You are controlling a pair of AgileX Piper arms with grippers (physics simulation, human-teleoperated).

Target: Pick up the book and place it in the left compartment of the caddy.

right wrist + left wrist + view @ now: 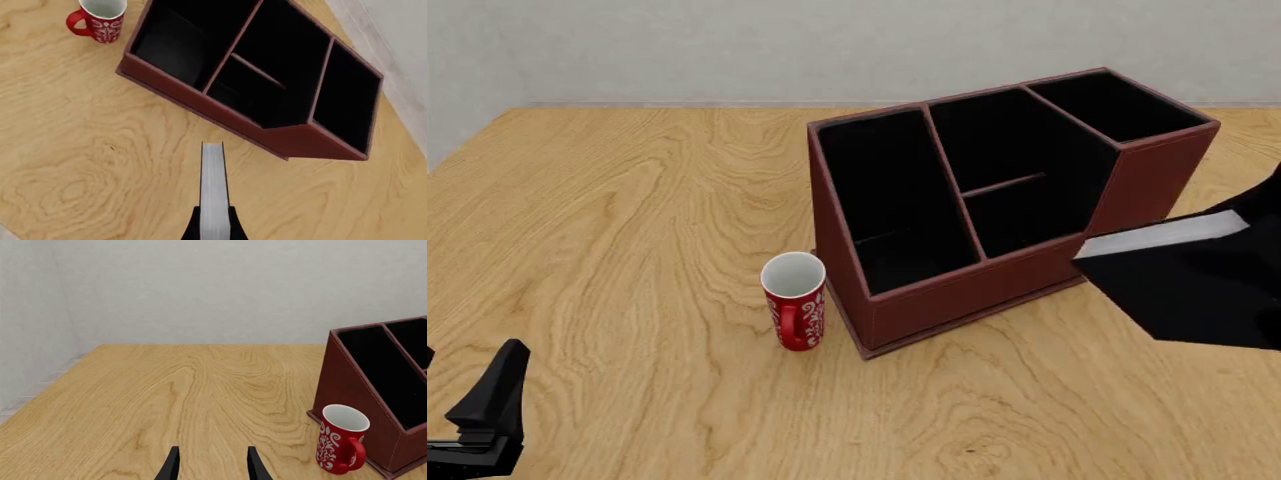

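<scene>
The black-covered book (1208, 285) hangs above the table just right of the caddy (1001, 290), white page edge (1161, 237) toward the caddy. In the right wrist view the book (213, 190) is edge-on, and my right gripper (213, 229) is shut on it with a finger on each cover. The dark reddish-brown caddy (293, 140) lies ahead of it. The left compartment (888, 200), a long black-lined slot, holds nothing. Low at the near left my left gripper (487, 410) stands open (213, 465) over bare wood, far from the book.
A red-and-white patterned mug (794, 300) stands upright close to the caddy's front left corner, also seen as the mug (341, 439) in the left wrist view. A grey wall (827, 50) runs along the table's far edge.
</scene>
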